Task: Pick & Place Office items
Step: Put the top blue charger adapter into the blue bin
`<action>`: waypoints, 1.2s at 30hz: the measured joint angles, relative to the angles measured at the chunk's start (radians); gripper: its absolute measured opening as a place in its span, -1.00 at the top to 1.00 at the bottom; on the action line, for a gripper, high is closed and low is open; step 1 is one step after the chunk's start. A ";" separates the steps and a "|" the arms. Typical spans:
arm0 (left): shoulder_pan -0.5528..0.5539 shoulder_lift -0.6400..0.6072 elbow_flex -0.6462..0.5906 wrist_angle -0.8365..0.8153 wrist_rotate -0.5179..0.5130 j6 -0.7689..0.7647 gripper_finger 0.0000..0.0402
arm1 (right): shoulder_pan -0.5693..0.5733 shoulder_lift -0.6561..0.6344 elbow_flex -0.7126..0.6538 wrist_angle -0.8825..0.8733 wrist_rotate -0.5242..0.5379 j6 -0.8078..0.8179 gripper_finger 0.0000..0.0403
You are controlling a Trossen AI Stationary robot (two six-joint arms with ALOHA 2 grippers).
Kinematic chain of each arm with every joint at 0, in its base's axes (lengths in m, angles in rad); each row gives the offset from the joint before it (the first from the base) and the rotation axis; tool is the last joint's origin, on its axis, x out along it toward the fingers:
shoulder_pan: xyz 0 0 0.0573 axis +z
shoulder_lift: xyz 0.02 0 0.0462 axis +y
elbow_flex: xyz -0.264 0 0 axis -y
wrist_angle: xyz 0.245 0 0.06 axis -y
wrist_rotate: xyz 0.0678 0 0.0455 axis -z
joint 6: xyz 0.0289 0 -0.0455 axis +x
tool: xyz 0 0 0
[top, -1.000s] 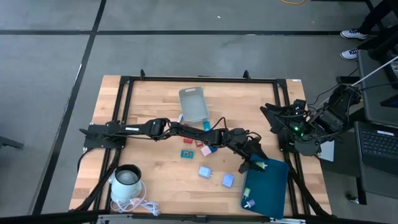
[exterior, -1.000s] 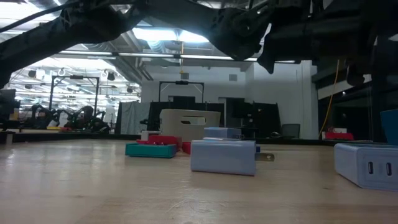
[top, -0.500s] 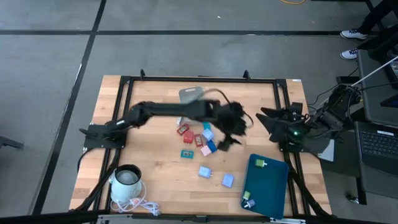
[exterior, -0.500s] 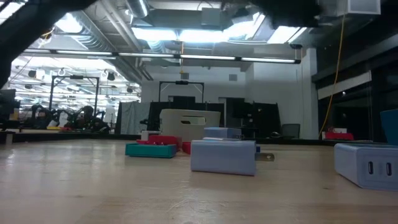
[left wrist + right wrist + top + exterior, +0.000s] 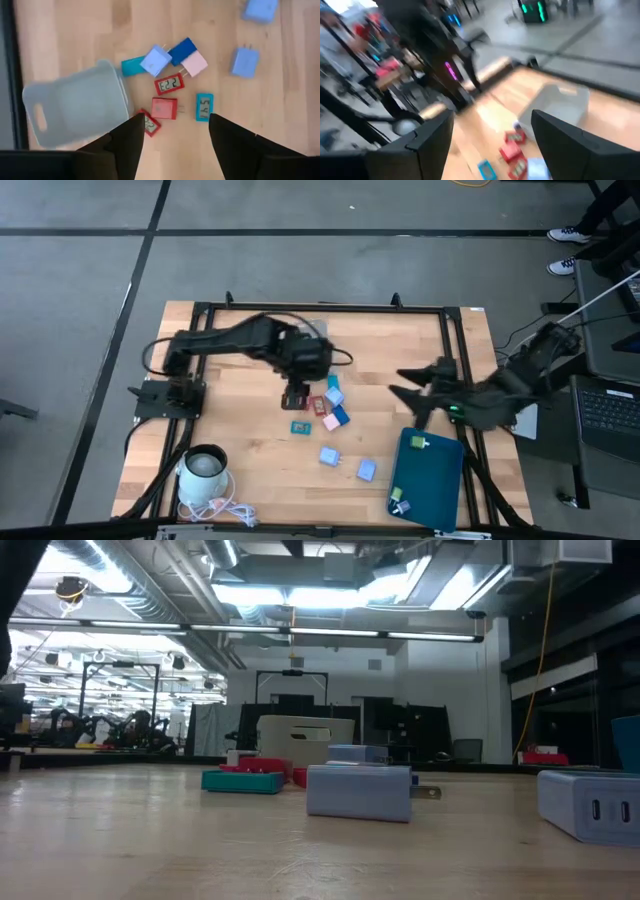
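Left gripper (image 5: 172,137) is hanging spread and empty over the office items (image 5: 326,406) sitting mid-table beside the grey bin (image 5: 75,107). Right gripper (image 5: 490,137) is hovering spread too, near the teal tray (image 5: 440,480).

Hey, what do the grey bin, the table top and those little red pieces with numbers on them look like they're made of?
Grey bin: likely opaque plastic, matte; it has a moulded handle slot.
Table top: wood, light, with visible grain and plank seams, low sheen.
Red pieces: probably hard plastic casings with small grey digit displays; they look smooth, though the finish is hard to judge.
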 joint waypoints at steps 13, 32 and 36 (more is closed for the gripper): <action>-0.315 -0.361 -0.505 0.035 -0.419 -0.812 -0.12 | -0.409 0.358 0.064 -0.042 -0.524 -0.207 -0.36; -0.857 -0.882 -1.291 0.286 -0.768 -1.492 -0.11 | -0.648 0.742 0.317 -0.215 -0.843 -0.170 -0.36; -0.923 -0.953 -1.377 0.335 -0.803 -1.522 -0.11 | -0.654 0.782 0.317 -0.219 -0.893 -0.129 -0.36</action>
